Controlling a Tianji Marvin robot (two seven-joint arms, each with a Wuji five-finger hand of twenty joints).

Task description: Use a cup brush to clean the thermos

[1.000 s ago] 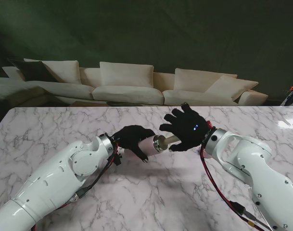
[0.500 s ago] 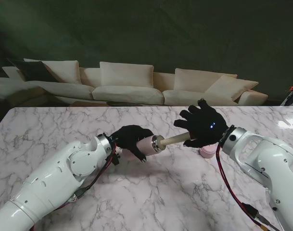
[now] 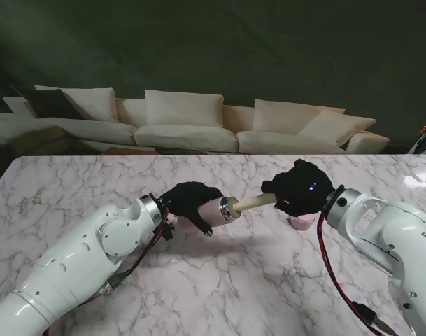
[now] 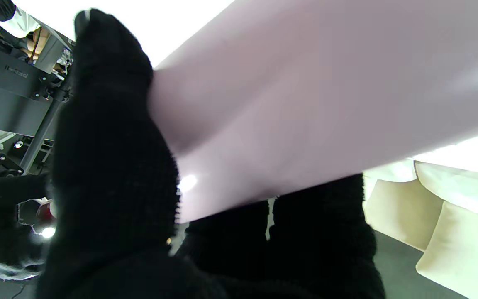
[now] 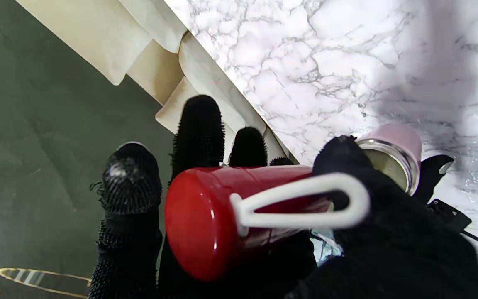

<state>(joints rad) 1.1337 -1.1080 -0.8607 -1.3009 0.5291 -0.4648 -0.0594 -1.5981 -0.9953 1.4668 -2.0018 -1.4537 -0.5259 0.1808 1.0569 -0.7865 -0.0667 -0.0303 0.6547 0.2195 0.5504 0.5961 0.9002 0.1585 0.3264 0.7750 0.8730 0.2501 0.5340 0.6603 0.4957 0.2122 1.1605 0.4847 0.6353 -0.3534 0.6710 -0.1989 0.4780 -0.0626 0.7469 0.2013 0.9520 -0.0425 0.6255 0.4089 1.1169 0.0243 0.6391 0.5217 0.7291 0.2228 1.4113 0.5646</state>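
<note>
From the stand's view, the left hand (image 3: 190, 201) is wrapped round the pink thermos (image 3: 214, 211), held off the table and lying nearly level with its steel mouth toward the right; the right hand (image 3: 301, 188) is clenched on the brush handle, and the pale brush (image 3: 253, 203) shaft runs from it into the mouth; a second ago that hand was close against the mouth with almost no shaft showing, so it has drawn back to the right and its fingers have curled tighter; a pink lid (image 3: 301, 222), hidden then, now shows on the marble table (image 3: 219, 280) just under the right hand; I judge this the outward stroke of a scrubbing pass, with the brush head apparently still inside, though the head itself is not visible.

From the left wrist, the thermos (image 4: 305, 104) fills the frame, pink wall pressed between black fingers (image 4: 110, 145); the grip looks firm.

From the right wrist, the red handle (image 5: 222, 216) with its white loop (image 5: 305, 203) lies in the closed fingers; the thermos mouth (image 5: 392, 160) sits just beyond.
</note>
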